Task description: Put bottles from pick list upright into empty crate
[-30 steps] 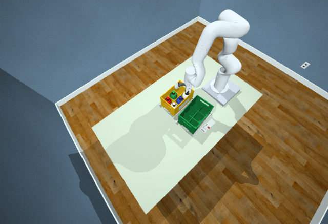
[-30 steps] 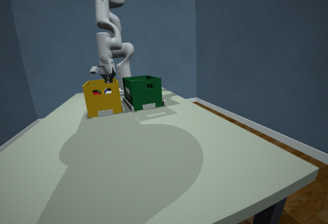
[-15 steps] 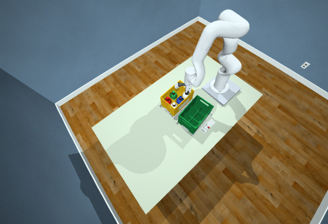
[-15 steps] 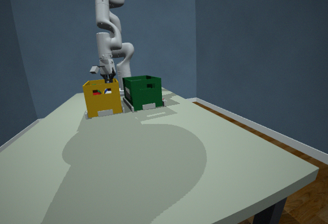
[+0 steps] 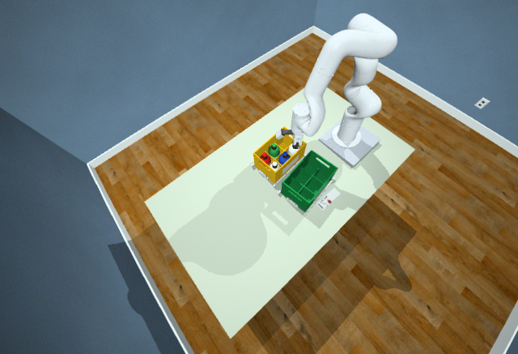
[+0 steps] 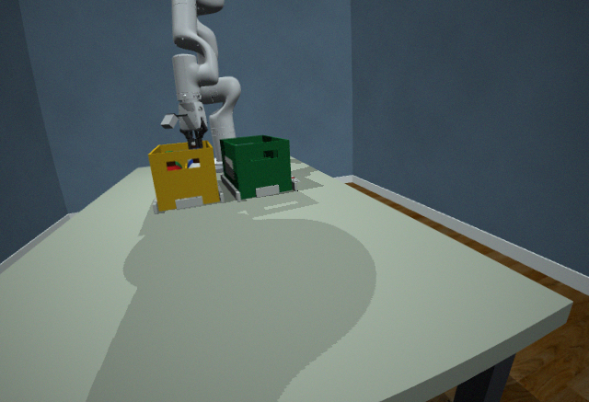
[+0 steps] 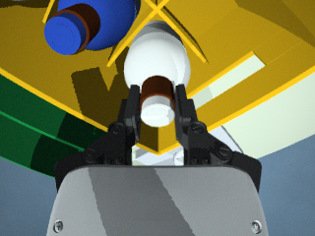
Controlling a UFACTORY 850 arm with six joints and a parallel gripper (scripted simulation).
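The yellow crate point(image 5: 263, 169) point(image 6: 183, 183) holds a red bottle point(image 5: 265, 159), a green bottle point(image 5: 273, 150), a blue bottle point(image 5: 284, 158) point(image 7: 113, 25) and a white-capped bottle point(image 5: 274, 166), all upright. A white bottle point(image 5: 291, 149) point(image 7: 157, 61) stands in the crate's corner compartment nearest the robot base. My gripper point(image 5: 295, 146) point(image 6: 194, 144) point(image 7: 157, 96) is shut on its brown neck, just below the white cap. The green crate point(image 5: 292, 196) point(image 6: 257, 174) is empty, with dividers inside. The pick list point(image 5: 327, 200) lies beside it; a red mark shows, but its lines are too small to read.
The two crates stand close side by side, with low pale holders point(image 5: 255, 168) point(image 6: 189, 202) around their bases. The robot's base plate point(image 5: 353, 157) is on the table behind them. Crate walls rise around the fingers.
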